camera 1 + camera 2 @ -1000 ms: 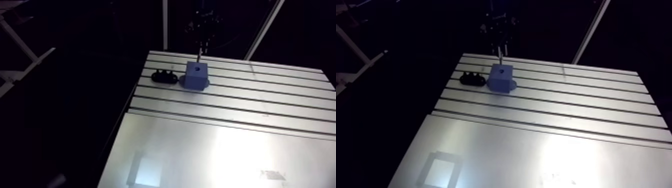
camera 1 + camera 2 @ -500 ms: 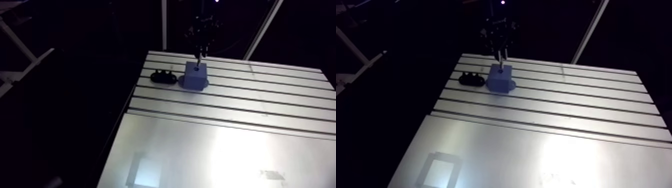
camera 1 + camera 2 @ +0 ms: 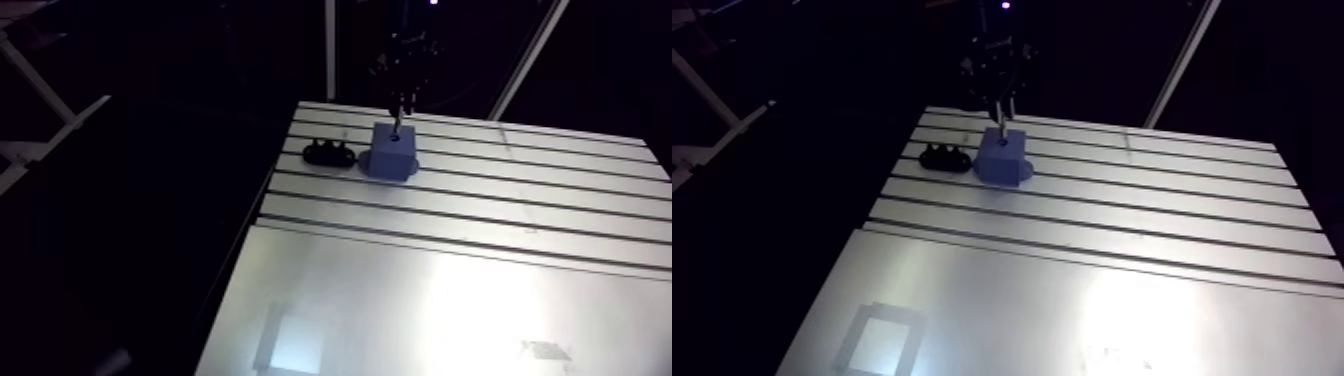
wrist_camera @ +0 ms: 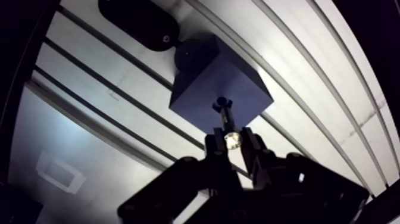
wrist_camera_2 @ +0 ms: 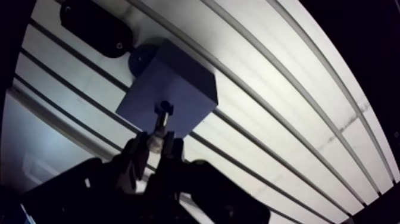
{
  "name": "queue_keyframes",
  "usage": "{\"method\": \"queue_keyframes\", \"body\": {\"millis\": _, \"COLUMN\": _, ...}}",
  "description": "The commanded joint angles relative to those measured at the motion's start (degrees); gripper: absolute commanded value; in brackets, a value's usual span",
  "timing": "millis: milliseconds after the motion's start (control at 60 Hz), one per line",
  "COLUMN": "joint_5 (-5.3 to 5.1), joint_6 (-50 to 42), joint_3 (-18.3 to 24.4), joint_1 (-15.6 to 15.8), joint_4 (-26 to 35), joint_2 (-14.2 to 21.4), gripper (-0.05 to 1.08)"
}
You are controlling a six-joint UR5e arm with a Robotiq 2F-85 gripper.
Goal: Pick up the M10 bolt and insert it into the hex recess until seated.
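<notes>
**M10 bolt, gripped above the recess.** In the wrist view you see the M10 bolt point(image 4: 225, 121) clamped between the jaws, which are closed on it. A bright metal end shows between them, and the dark shank runs straight ahead of them. The bolt's far end meets the hex recess point(image 4: 221, 102) in the top face of the blue block point(image 4: 202, 80). You cannot read how deep it sits.

**Surroundings of the block.** A round lobe point(image 4: 189, 53) projects from the block's base on the side away from the jaws. Just past it lies an oblong black part point(image 4: 138, 22), near the block, with its end touching the lobe.

**Surface.** The block and the black part rest on the desk point(image 3: 480, 250), a pale aluminium top crossed by long parallel slots point(image 3: 450, 205). In the arm view the slotted zone fills the upper half of the top and a smooth plate lies below it. That plate carries a broad glare at lower right and a square reflection point(image 3: 292, 342) at lower left. The room around the desk edge is dark.

**What each view adds.**
- **Arm view:** it gives you the layout. The blue block point(image 3: 392, 155) stands near the desk's far edge, upper centre of the frame, with the black part point(image 3: 330, 154) to its left. The jaws come down onto the block's top as a dark shape, and you can make out the recess as a small dark hole, with the bolt just above it.
- **Wrist view:** here you see the grip, the shank and the recess mouth most clearly. It shows most of the slots around the block.
</notes>
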State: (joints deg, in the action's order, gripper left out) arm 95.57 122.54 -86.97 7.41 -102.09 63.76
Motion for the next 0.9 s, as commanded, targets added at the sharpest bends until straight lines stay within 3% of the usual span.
{"method": "queue_keyframes", "body": {"millis": 17, "joint_5": 0.01, "joint_6": -0.1, "joint_3": -0.1, "joint_1": 0.1, "joint_4": 0.0, "joint_2": -0.1, "gripper": 1.03}}
{"method": "queue_keyframes", "body": {"millis": 900, "joint_5": -0.08, "joint_6": -0.7, "joint_3": -0.7, "joint_1": 0.1, "joint_4": -0.2, "joint_2": -0.1, "gripper": 1.03}}
